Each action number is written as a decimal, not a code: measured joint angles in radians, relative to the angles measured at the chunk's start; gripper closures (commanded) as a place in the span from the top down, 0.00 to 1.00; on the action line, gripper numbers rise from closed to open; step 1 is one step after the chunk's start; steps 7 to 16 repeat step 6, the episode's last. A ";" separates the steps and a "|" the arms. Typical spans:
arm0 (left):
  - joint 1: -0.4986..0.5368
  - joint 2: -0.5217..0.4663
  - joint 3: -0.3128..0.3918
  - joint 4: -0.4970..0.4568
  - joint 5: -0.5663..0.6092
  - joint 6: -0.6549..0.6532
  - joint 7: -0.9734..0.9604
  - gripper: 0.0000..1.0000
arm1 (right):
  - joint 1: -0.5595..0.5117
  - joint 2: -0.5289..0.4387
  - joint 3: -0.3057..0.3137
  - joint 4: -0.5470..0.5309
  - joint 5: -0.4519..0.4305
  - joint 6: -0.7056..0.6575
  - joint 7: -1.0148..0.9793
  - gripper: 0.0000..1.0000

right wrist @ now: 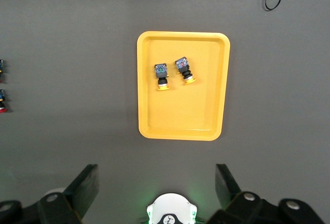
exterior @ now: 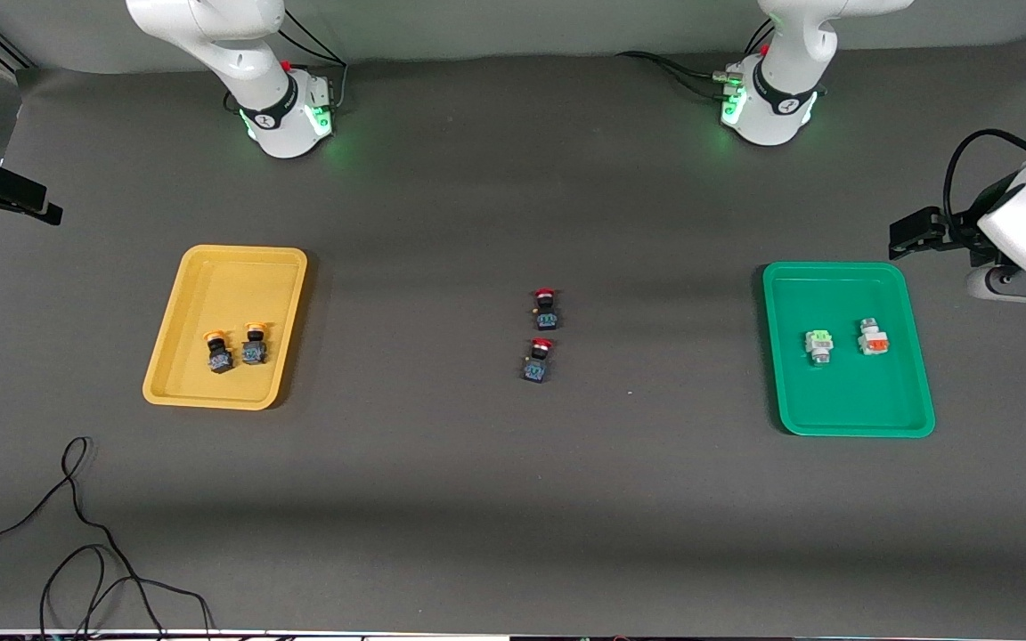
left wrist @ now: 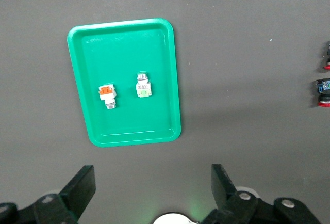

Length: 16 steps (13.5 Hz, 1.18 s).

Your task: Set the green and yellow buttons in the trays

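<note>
Two yellow-capped buttons (exterior: 219, 353) (exterior: 254, 345) lie side by side in the yellow tray (exterior: 237, 285) toward the right arm's end. Two white-bodied buttons, one with a light green part (exterior: 819, 346) and one with an orange part (exterior: 873, 337), lie in the green tray (exterior: 834, 294) toward the left arm's end. My left gripper (left wrist: 153, 188) hangs open and empty high over the table near its base, looking down on the green tray (left wrist: 124, 48). My right gripper (right wrist: 157, 185) hangs likewise, open and empty, above the yellow tray (right wrist: 180, 115).
Two red-capped black buttons (exterior: 546, 308) (exterior: 538, 361) sit mid-table between the trays. A loose black cable (exterior: 77, 534) curls near the front edge at the right arm's end. My white-and-black left arm hangs beside the green tray at the table's end.
</note>
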 measured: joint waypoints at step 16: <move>0.000 0.000 0.000 0.000 0.000 0.000 0.000 1.00 | 0.000 0.000 -0.001 0.000 -0.003 0.000 -0.009 1.00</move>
